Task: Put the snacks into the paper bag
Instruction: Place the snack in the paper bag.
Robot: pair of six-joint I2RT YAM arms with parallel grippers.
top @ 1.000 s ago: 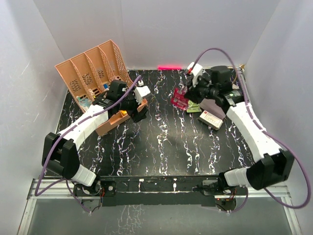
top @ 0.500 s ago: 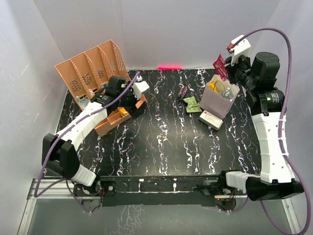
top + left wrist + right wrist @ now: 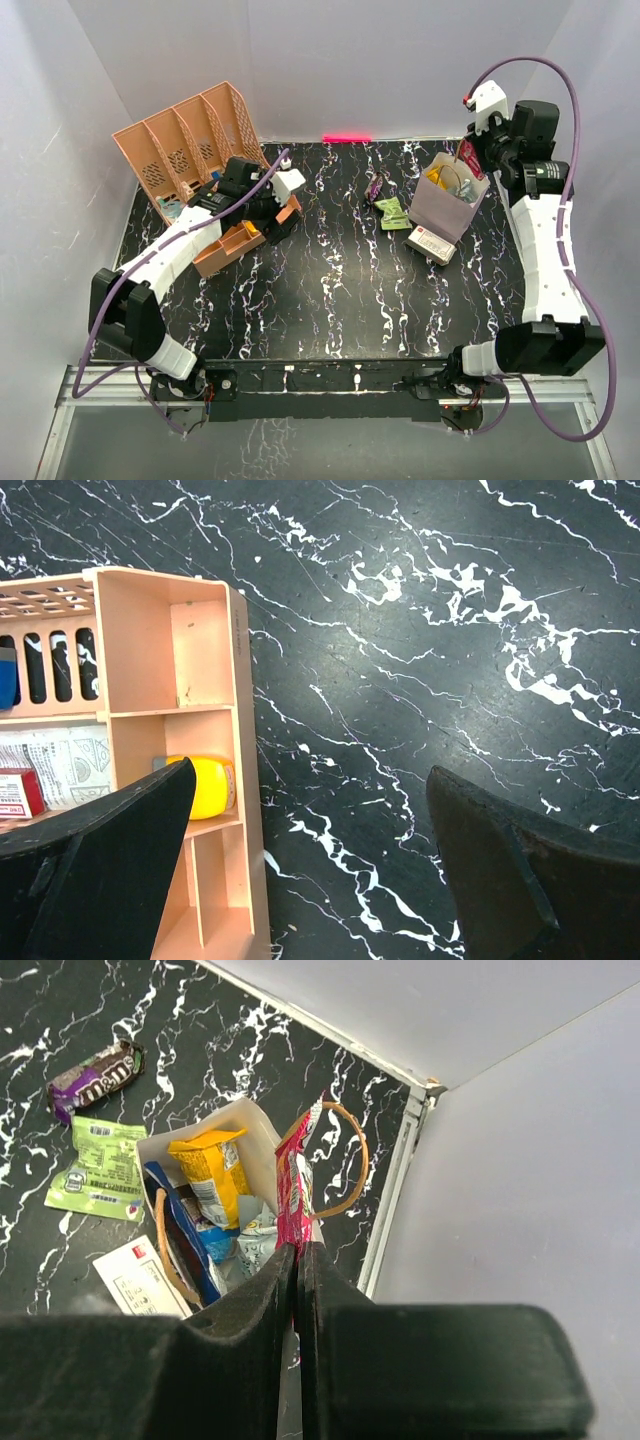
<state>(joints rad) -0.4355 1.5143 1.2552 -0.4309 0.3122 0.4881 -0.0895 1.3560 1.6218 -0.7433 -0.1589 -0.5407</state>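
the fingers (image 3: 225, 1345) of my right gripper (image 3: 298, 1252) are pressed together on a pink packet (image 3: 294, 1185), pinching one end of it. the packet shows edge-on in the wrist view. its long axis runs straight out from the fingertips and points down at the open mouth of the paper bag (image 3: 252, 1130), next to one cord handle (image 3: 350, 1160). i cannot tell whether it touches the rim. from overhead it hangs at the bag's far right corner, tilted a little. the bag stands upright. inside it i see a yellow packet (image 3: 212, 1175) on end and a dark blue crisp bag (image 3: 185, 1235) against one wall. just left of the bag a green packet (image 3: 105, 1165) lies flat, and beyond that a purple packet (image 3: 95, 1072) lies on a slant. a white box (image 3: 135, 1280) sits against the bag's near side. well to the left of the bag, my left gripper (image 3: 310, 780) has its fingers spread wide and holds nothing. it hangs over the table (image 3: 420, 630) beside a peach tray (image 3: 140, 640) with a yellow thing (image 3: 205, 785) in one compartment.
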